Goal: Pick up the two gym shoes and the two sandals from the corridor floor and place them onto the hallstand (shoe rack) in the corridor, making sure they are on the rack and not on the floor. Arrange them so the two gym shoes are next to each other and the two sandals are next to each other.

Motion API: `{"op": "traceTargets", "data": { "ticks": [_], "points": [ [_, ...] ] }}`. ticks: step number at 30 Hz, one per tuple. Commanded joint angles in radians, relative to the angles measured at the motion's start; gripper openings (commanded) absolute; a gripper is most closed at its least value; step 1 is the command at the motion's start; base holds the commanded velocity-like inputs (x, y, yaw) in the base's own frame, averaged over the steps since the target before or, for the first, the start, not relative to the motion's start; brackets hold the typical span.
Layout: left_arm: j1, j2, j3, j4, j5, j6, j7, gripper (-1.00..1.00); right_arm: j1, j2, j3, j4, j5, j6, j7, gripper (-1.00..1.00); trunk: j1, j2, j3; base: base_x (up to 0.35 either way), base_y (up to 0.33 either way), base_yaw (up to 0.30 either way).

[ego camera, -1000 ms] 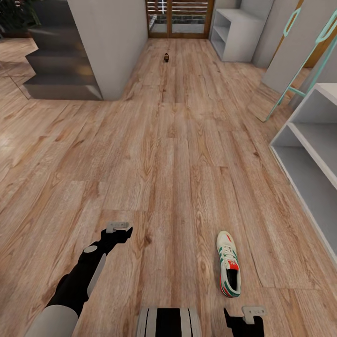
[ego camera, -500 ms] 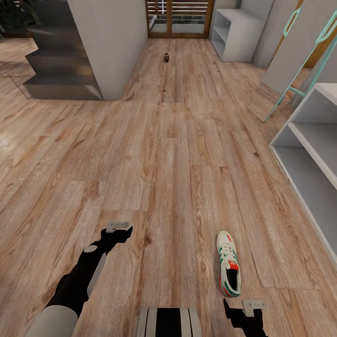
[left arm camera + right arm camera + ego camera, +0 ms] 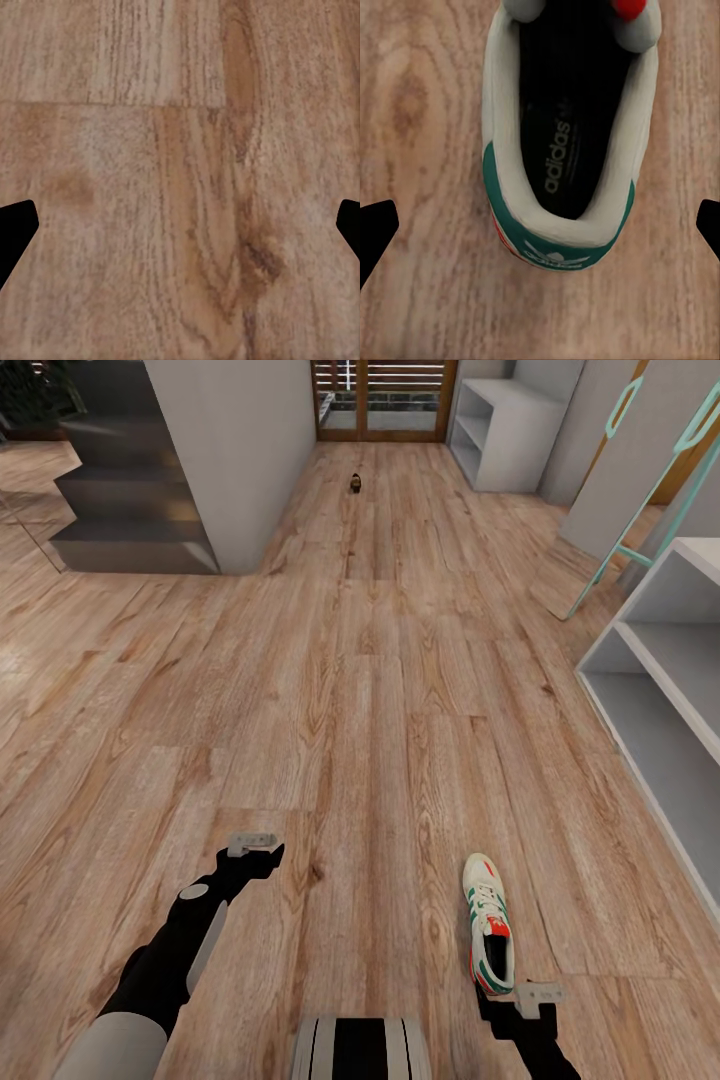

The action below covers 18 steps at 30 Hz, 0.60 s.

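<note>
One gym shoe (image 3: 488, 925), white with green stripes and a red tongue tag, lies on the corridor floor (image 3: 380, 710) with its toe pointing away from me. My right gripper (image 3: 503, 1005) hangs open just behind its heel. In the right wrist view the shoe's heel and dark inside (image 3: 566, 150) sit between the spread fingertips (image 3: 375, 232). My left gripper (image 3: 255, 852) is open above bare planks (image 3: 180, 150), well to the left of the shoe. A small dark brown thing (image 3: 355, 483) lies far down the corridor, too small to tell whether it is a sandal.
A pale grey unit with open shelf levels (image 3: 665, 660) runs along the right edge. A similar shelf unit (image 3: 500, 430) stands at the far end near a wooden door. A grey wall block and steps (image 3: 150, 490) stand far left, and a teal frame (image 3: 640, 520) leans at the right.
My right gripper has moved forward, from well behind the shoe up to its heel. The left arm, the shoe and the camera have not moved.
</note>
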Motion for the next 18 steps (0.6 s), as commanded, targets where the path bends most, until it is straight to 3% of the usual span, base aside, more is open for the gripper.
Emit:
{"op": "traceTargets", "data": {
  "ticks": [1, 9, 18],
  "points": [
    [0.0, 0.0, 0.001, -0.001, 0.001, 0.006, -0.004, 1.0, -0.001, 0.0, 0.0, 0.001, 0.0, -0.003, 0.0, 1.0, 0.0, 0.0, -0.001, 0.0, 0.0, 0.0],
    [0.0, 0.0, 0.0, -0.001, 0.001, 0.005, -0.004, 1.0, -0.003, 0.0, 0.0, 0.003, 0.0, -0.004, 0.0, 1.0, 0.0, 0.0, -0.001, 0.043, 0.0, 0.0],
    [0.0, -0.001, -0.002, -0.002, 0.001, 0.004, -0.003, 1.0, -0.003, -0.002, -0.002, 0.004, -0.001, -0.006, 0.001, 1.0, 0.0, 0.0, -0.001, 0.196, 0.0, 0.0]
  ]
}}
